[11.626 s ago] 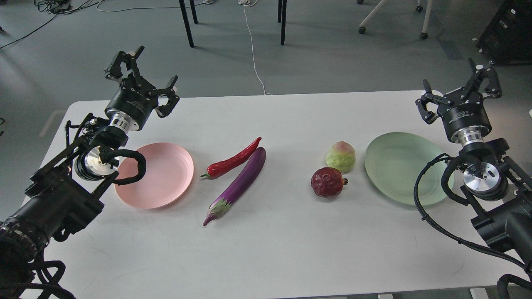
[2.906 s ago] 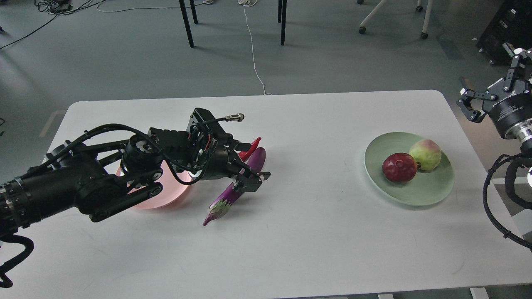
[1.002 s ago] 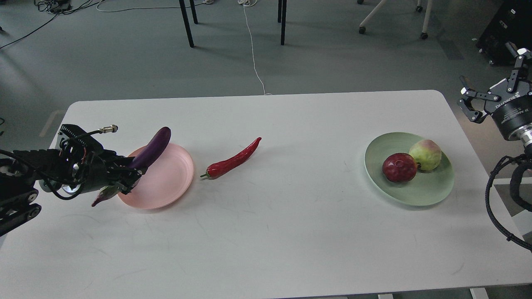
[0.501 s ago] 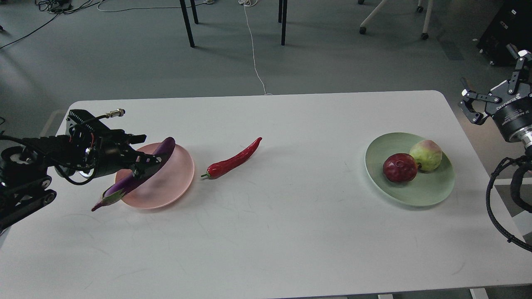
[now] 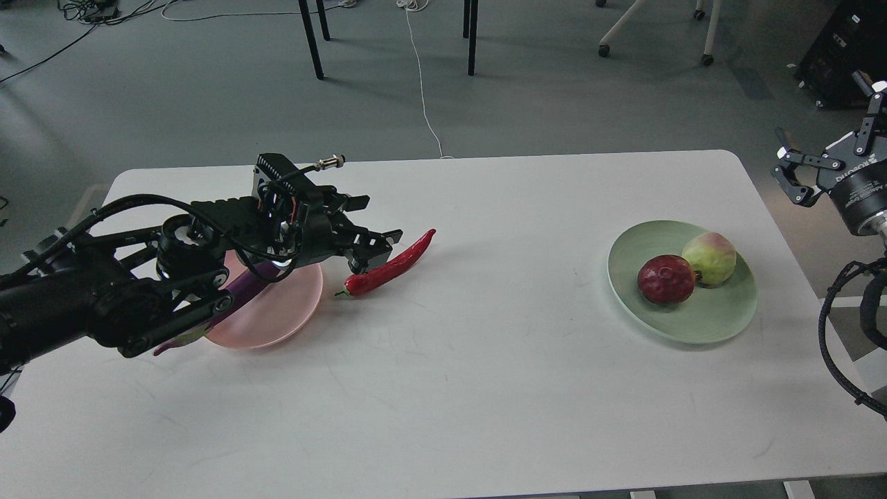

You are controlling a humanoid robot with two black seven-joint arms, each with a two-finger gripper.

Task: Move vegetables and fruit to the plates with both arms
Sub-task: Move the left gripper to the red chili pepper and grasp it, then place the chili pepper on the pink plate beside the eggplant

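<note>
The purple eggplant (image 5: 244,288) lies across the pink plate (image 5: 284,313), mostly hidden under my left arm; its calyx end (image 5: 173,341) sticks out past the plate's left rim. The red chili pepper (image 5: 403,258) lies on the table just right of the plate. My left gripper (image 5: 371,240) is open and empty, its fingers spread over the chili's stem half. The dark red pomegranate (image 5: 665,278) and the yellow-green fruit (image 5: 708,258) sit side by side on the mint green plate (image 5: 696,322). My right gripper (image 5: 829,151) is open and empty, raised beyond the table's right edge.
The white table (image 5: 471,388) runs across the view. Chair and table legs (image 5: 471,34), a white cable (image 5: 423,90) and a black case (image 5: 842,48) are on the floor behind the table.
My left gripper let go of the eggplant on the pink plate, then swung right and now hovers open over the chili. The right arm has hardly moved.
</note>
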